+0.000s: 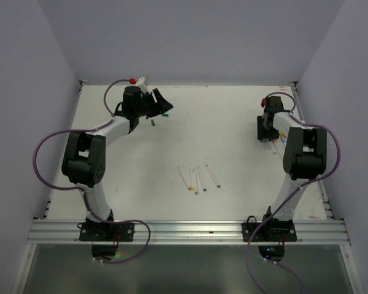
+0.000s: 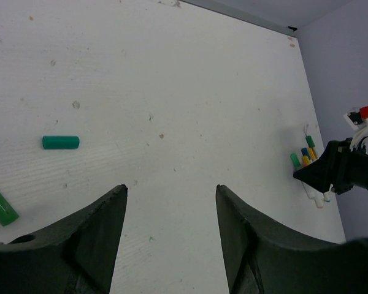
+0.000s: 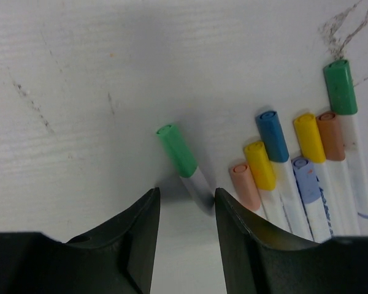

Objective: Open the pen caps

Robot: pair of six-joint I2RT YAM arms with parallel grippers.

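Note:
In the right wrist view a white pen (image 3: 198, 184) with a green cap (image 3: 177, 150) lies slanted on the table. Its barrel sits between the fingers of my right gripper (image 3: 187, 196), close against the right finger. The gripper is open, with a gap on the left side. Beside it lie several more capped pens (image 3: 273, 138) in a row, with blue, yellow, pink, lilac, orange and green caps. My left gripper (image 2: 172, 187) hangs open and empty over bare table. Two loose green caps (image 2: 61, 142) (image 2: 1, 207) lie near it.
Several pens (image 1: 197, 179) lie side by side mid-table in the top view. My left gripper (image 1: 161, 103) is a little left of centre, my right gripper (image 1: 268, 136) near the right rail (image 1: 310, 141). Grey walls close in the table.

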